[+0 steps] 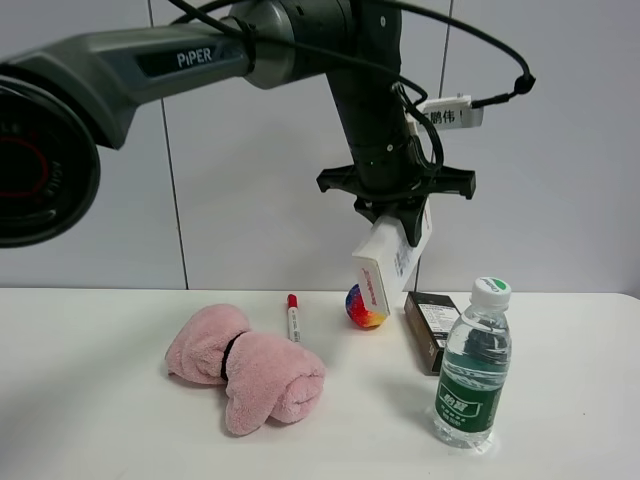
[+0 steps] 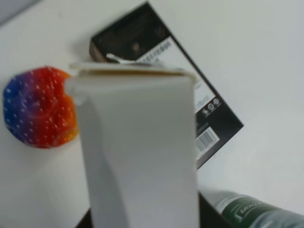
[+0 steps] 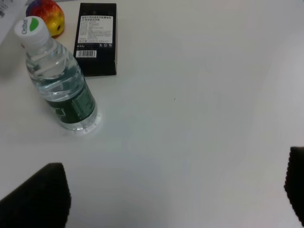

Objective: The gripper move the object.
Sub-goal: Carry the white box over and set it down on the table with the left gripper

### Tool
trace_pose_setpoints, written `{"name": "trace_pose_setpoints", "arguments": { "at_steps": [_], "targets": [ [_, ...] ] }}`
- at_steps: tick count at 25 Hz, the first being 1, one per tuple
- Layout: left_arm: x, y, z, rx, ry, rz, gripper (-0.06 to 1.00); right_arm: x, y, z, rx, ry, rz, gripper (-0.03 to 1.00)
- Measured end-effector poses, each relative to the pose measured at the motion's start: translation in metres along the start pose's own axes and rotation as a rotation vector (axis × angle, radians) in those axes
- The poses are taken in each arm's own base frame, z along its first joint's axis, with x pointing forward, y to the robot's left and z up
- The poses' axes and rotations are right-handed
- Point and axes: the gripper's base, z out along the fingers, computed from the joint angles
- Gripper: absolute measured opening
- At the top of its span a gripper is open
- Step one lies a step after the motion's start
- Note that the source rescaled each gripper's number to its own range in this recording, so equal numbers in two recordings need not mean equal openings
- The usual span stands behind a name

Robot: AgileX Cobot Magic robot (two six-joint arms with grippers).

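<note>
My left gripper (image 1: 404, 222), a black claw with a flat crossbar on the dark grey "PiPER" arm, is shut on the upper end of the long white box (image 1: 390, 258). The box hangs tilted in the air, its red-lettered lower end above the table, near the colourful ball (image 1: 365, 306) and the dark box (image 1: 432, 328). In the left wrist view the white box (image 2: 137, 152) fills the middle, with the ball (image 2: 38, 107) to its left and the dark box (image 2: 209, 114) behind it. My right gripper (image 3: 166, 190) is open and empty over bare table.
A rolled pink towel (image 1: 245, 372) lies at the centre left, with a red-capped pen (image 1: 293, 316) behind it. A water bottle (image 1: 472, 365) stands at the right front, close to the dark box; it also shows in the right wrist view (image 3: 59, 80).
</note>
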Motion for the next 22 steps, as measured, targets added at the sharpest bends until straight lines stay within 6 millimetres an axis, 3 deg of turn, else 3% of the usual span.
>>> {"name": "trace_pose_setpoints", "arguments": {
  "at_steps": [7,15,18,22],
  "targets": [
    [-0.019,0.015,-0.055,-0.030,-0.109,0.027,0.00,0.000,0.000,0.000,0.000,0.000,0.000,1.00],
    [-0.036,0.059,-0.116,-0.130,-0.227,0.012,0.00,0.000,0.000,0.000,0.000,0.000,0.000,1.00],
    [-0.035,0.083,-0.124,-0.174,-0.210,-0.007,0.00,0.000,0.000,0.000,0.000,0.000,0.000,1.00],
    [-0.021,0.113,-0.119,-0.223,-0.113,-0.049,0.00,0.000,0.000,0.000,0.000,0.000,0.000,1.00]
  ]
}}
